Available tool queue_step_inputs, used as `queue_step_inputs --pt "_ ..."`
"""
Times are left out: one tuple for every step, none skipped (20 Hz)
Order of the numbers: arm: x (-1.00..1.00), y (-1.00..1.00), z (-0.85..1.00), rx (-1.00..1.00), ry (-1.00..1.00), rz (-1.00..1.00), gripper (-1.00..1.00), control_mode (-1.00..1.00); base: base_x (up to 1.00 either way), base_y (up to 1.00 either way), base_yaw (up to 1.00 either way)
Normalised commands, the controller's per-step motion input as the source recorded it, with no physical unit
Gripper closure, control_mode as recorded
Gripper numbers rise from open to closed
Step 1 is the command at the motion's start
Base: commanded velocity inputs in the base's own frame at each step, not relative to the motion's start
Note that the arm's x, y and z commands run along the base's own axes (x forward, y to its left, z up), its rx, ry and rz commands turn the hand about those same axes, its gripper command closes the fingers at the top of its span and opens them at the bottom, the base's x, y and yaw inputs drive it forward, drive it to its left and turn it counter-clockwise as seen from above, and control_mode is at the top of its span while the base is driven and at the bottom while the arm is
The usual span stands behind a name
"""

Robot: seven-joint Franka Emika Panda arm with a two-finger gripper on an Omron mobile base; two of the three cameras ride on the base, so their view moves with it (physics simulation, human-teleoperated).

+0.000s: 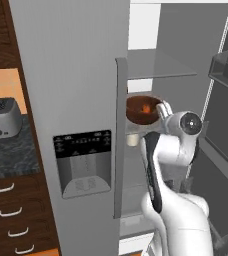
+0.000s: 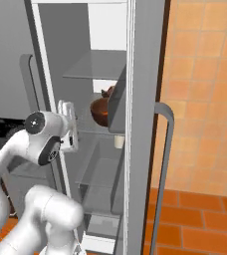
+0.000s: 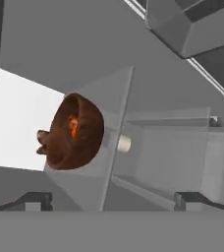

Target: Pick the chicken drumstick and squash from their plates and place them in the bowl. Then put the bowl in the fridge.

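The dark reddish-brown bowl [image 1: 138,112] [image 2: 100,111] [image 3: 79,135] rests on a glass shelf inside the open fridge [image 1: 76,75]. The orange squash [image 1: 146,108] [image 3: 73,124] lies in it. A brown end of the chicken drumstick [image 3: 42,138] [image 2: 107,92] pokes over the bowl's rim. My gripper [image 1: 162,108] [image 2: 65,112] [image 3: 114,199] is open and holds nothing. It hangs just outside the shelf, a short way back from the bowl and apart from it. The plates are out of view.
A small white cylinder [image 1: 132,140] [image 2: 118,141] [image 3: 124,143] stands on the shelf below the bowl. The fridge's right door [image 1: 221,100] [image 2: 145,124] stands open with bins [image 3: 192,24] on its inside. A toaster [image 1: 2,118] sits on the dark counter at left.
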Motion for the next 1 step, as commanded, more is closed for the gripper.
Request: queue_step_inputs --pt "-1.00 0.17 0.81 0.00 0.39 0.03 -1.00 -1.00 0.00 0.00 0.00"
